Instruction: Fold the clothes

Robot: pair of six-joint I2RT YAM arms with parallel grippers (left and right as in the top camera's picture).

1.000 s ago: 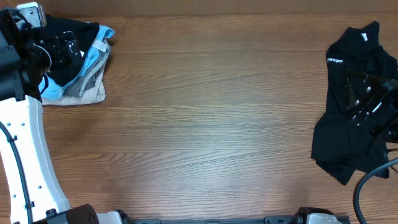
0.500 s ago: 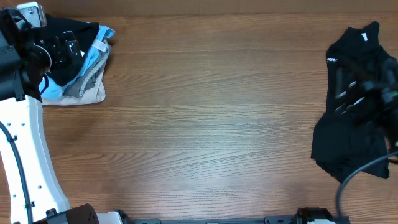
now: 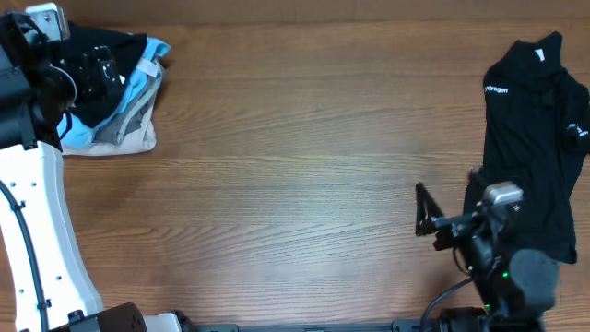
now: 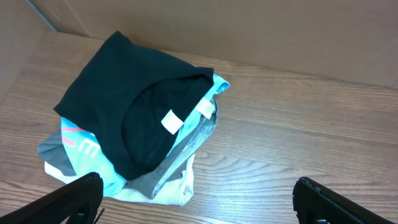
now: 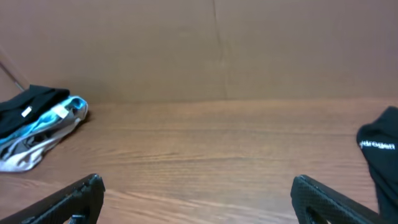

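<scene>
So, jaws are spread on both: left gripper (image 4: pixel 199 205) is hung over the far-left pile (image 4: pixel 137 130), right gripper (image 5: pixel 199 202) beside the black shirt (image 3: pixel 525 138).

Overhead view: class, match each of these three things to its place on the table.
Things:
1. logo shirt
2. pile
3. right gripper

Places:
a. far left corner
b. near edge, right of the middle
c. right edge, lying unfolded

Pairs: 1-c, 2-a, 3-b
</scene>
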